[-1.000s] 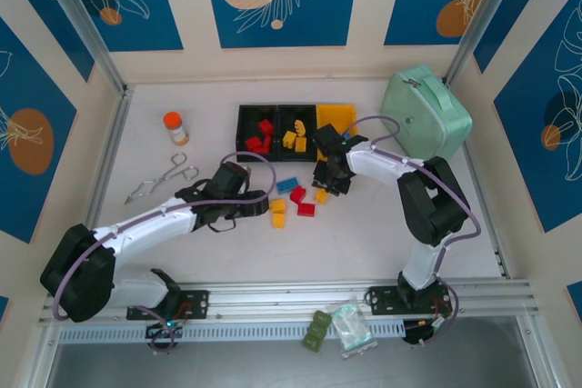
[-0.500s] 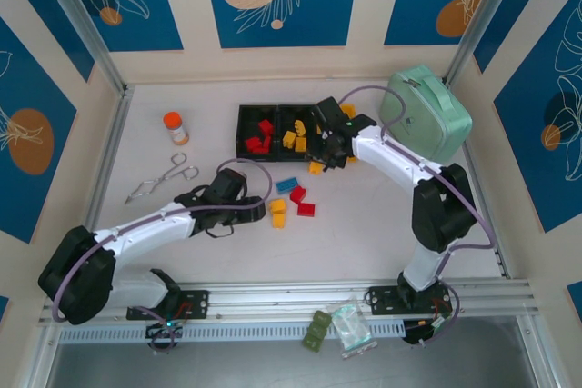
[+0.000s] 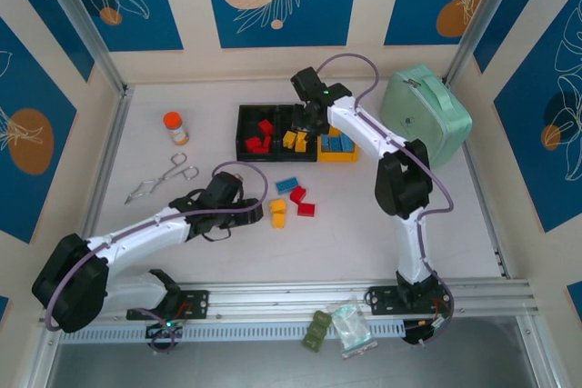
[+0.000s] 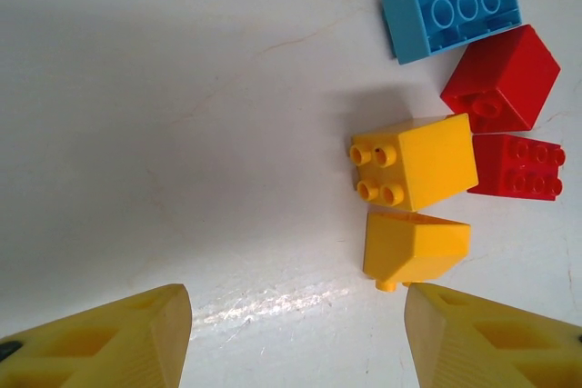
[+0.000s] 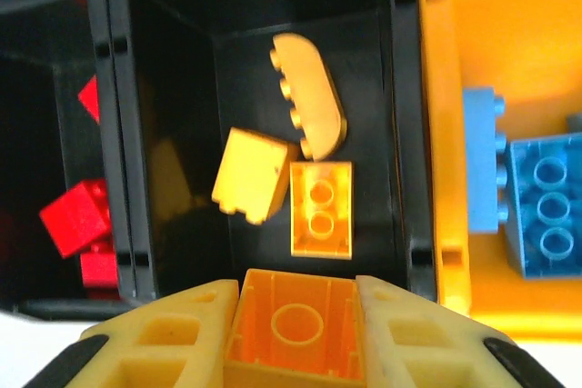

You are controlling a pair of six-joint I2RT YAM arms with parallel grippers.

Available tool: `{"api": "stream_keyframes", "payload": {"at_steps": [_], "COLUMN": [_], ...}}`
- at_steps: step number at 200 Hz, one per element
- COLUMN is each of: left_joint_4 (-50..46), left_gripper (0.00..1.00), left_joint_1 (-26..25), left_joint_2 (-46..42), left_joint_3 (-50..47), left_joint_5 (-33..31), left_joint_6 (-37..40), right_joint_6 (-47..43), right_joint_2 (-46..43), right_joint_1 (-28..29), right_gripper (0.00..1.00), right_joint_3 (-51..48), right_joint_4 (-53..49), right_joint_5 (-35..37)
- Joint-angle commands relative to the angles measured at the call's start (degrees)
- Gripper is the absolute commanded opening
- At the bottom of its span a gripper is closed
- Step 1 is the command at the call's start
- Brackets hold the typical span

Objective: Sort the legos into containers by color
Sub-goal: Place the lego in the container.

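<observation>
Above the black middle plastic bin, right tool pinches a yellow plastic brick. Left tool hangs half-open, empty; five loose bricks remain.

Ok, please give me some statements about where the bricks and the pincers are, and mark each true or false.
1. The right pincer holds a yellow brick above the middle bin. True.
2. The yellow bin contains red bricks. False: it contains blue bricks.
3. The left pincer is shut on a blue brick. False: it is open and empty, above the table.
4. Five loose bricks lie on the table. True.
</observation>
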Motion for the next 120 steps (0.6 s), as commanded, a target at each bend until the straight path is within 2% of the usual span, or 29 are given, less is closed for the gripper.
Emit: {"api": "stream_keyframes", "payload": {"at_steps": [1, 79, 120], "left_joint_4": [-1.12, -0.75, -1.05], "left_gripper": [0.63, 0.63, 0.63], "left_joint_1": [0.60, 0.54, 0.53], "left_joint_2": [-1.14, -0.68, -1.16], "left_joint_3": [-1.01, -1.17, -1.43], "left_joint_5": [-0.73, -0.31, -0.44], "left_joint_6": [-1.05, -1.36, -1.46], "right_joint_6": [-2.87, -8.17, -8.99], "right_joint_2": [4.08, 16.62, 18.42], "right_joint_1": [-0.34, 0.35, 0.94], "right_gripper": [0.26, 0.30, 0.32], "right_joint_3": [6.14, 23.82, 24.77], "right_joint_4": [-4.83, -12.24, -12.75], "right_joint_5": [3.34, 11.47, 14.40]}}
